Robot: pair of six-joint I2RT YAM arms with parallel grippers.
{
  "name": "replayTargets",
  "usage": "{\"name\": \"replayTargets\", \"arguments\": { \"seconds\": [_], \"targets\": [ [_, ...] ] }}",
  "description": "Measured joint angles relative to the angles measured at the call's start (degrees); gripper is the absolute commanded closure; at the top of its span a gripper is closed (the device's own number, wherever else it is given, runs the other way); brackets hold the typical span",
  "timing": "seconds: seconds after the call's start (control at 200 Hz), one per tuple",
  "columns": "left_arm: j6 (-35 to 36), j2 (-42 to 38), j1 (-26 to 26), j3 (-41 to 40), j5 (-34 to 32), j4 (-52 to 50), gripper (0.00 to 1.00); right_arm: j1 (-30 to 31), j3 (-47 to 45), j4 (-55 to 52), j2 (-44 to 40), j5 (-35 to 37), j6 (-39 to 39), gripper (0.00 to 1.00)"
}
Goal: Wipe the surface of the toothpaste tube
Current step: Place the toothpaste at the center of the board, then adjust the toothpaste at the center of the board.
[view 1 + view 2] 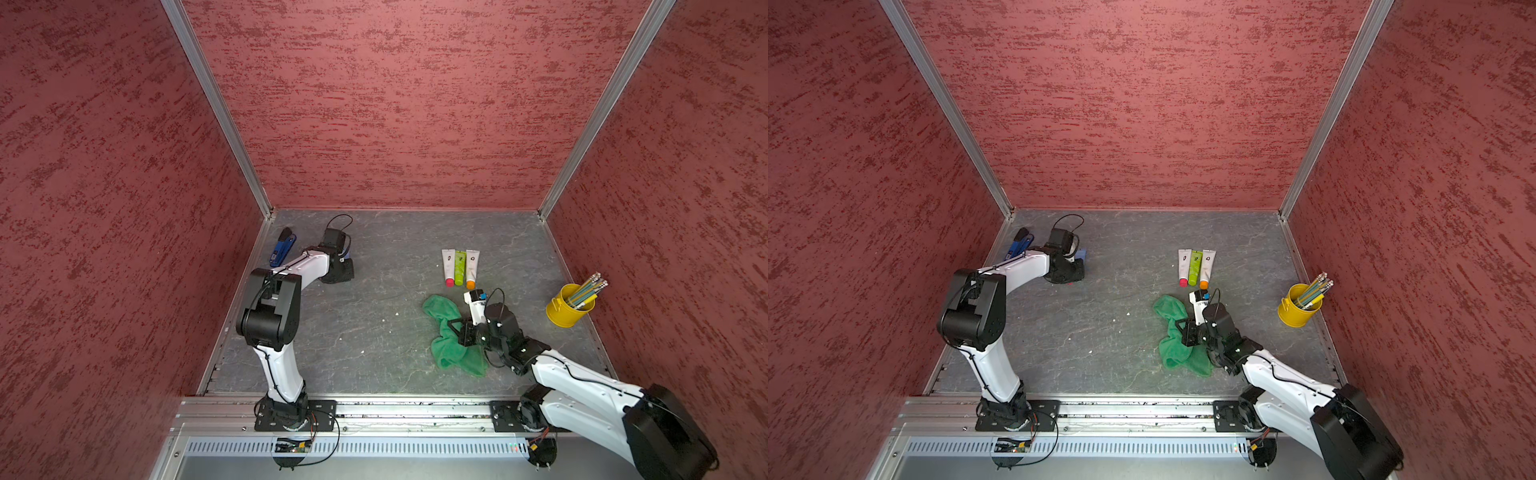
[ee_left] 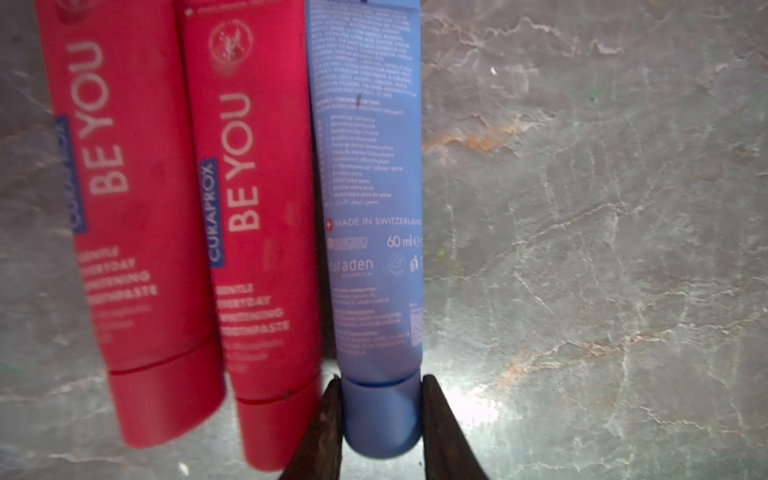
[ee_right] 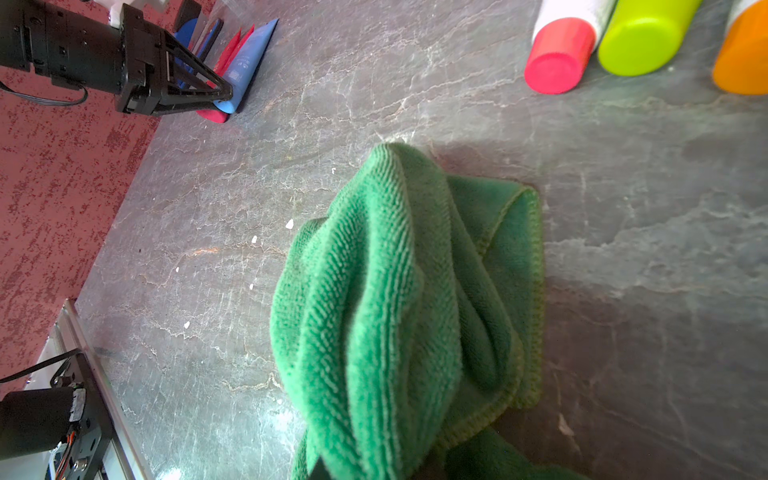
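Toothpaste tube [image 2: 372, 199], "MADE IN SWITZERLAND", cap-gripped by left end effector [image 2: 380, 388]; right end effector [image 1: 454, 326] apparently clenches green cloth [image 3: 395, 291].

we find the widest free stretch on the table [image 1: 374, 316] between the two arms, bare but for small white specks. at the left gripper [image 2: 381, 380] room is tight: the blue tube [image 2: 370, 208] has two red tubes [image 2: 249, 208] against one flank, with one jaw wedged between the caps, while its other flank faces bare stone. the green cloth [image 1: 440, 309] heaps up at the right gripper [image 1: 455, 328], with three tubes [image 1: 459, 268] just beyond. a yellow pencil bucket [image 1: 567, 311] crowds the right wall, and a blue item [image 1: 282, 247] the left.
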Motion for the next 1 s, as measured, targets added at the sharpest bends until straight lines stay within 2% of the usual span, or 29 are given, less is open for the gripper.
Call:
{"name": "replayTargets", "arguments": {
  "seconds": [0.065,0.2,0.255,0.556,0.691,0.787,1.002],
  "targets": [
    [0.4,0.0,0.3,0.0,-0.1,-0.7,0.71,0.0,0.0,0.1,0.2,0.0,0.0,1.0],
    [1.3,-0.2,0.4,0.0,-0.3,-2.3,0.52,0.0,0.0,0.2,0.6,0.0,0.0,1.0],
    [1.0,-0.4,0.4,0.0,-0.3,-3.2,0.47,0.0,0.0,0.2,0.7,0.0,0.0,1.0],
    [1.0,-6.9,0.0,0.5,-2.5,-7.9,0.43,0.0,0.0,0.2,0.9,0.0,0.0,1.0],
    [0.9,-8.7,-0.5,2.5,-0.9,-7.7,0.43,0.0,0.0,0.2,0.9,0.0,-0.1,1.0],
    [0.9,-6.9,-1.7,5.2,0.4,-7.4,0.43,0.0,0.0,0.2,0.9,0.0,-0.1,1.0],
    [1.0,2.9,-3.3,10.0,1.9,-5.9,0.43,0.0,0.0,0.2,0.9,0.0,-0.1,1.0]
  ]
}}
